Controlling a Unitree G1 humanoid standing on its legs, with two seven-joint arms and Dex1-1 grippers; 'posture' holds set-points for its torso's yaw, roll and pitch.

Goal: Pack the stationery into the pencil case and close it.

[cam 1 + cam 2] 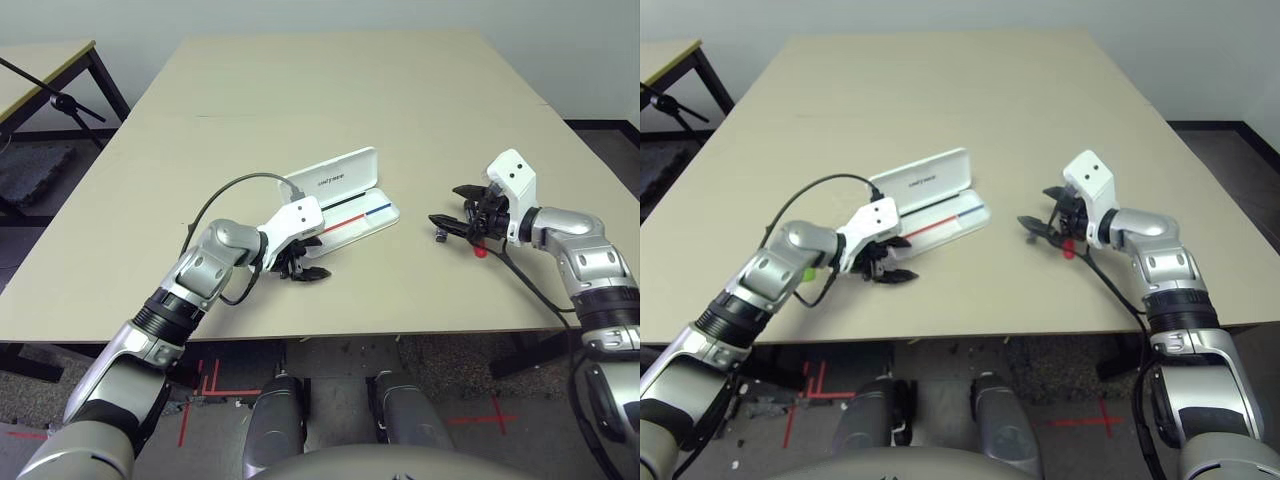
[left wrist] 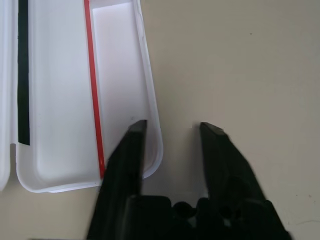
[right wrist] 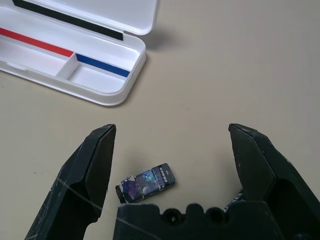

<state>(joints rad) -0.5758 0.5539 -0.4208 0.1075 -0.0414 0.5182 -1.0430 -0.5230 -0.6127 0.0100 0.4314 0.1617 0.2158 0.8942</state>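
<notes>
The pencil case (image 1: 345,200) was seen lying open near the middle of the table (image 1: 300,90), lid tilted back. The left gripper (image 1: 303,268) was angled down at its near end, fingers partly parted and holding nothing. The right gripper (image 3: 170,150) was held wide open and empty over a tiny dark clip-like piece (image 3: 146,183). A red object (image 1: 482,251) was largely hidden beneath that hand

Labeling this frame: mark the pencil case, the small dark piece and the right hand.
Pencil case (image 3: 131,65), right wrist view, tray's rounded corner wall.
Dark piece (image 3: 146,182), right wrist view, its middle.
Right hand (image 3: 172,137), right wrist view, midway between fingertips.
</notes>
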